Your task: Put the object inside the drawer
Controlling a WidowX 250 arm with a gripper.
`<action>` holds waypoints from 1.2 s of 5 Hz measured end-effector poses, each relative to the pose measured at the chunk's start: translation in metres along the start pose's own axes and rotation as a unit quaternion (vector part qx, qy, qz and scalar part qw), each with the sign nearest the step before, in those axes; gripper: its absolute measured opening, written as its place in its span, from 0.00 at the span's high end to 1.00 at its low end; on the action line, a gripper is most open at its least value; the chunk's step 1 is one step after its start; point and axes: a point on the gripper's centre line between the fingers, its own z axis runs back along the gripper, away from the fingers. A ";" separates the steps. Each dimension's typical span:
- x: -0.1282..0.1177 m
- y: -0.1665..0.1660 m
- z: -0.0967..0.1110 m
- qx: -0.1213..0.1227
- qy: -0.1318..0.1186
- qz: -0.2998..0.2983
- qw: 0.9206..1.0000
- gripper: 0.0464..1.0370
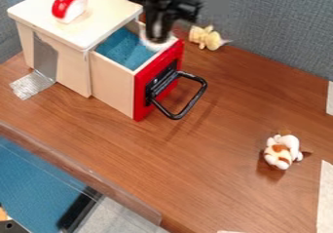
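The gripper (158, 31) hangs over the back right part of the open drawer, pointing down. A whitish, pink-edged object (153, 46) shows right at its lower end, by the drawer's inner right corner; most of it is hidden, and I cannot tell whether it is held or rests in the drawer. The drawer (116, 83) is pulled out of the light wooden box, with a blue lining inside, a red front and a black loop handle (191, 102).
A red and white rounded piece (69, 7) lies on the box top (98, 27). Behind the drawer, near the grey wall, is a yellow plush toy (206, 37). A white and brown plush toy (282, 150) lies at the right on the wooden table (214, 159).
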 end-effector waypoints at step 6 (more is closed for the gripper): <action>-0.016 0.021 -0.016 -0.019 0.035 0.031 0.999 0.10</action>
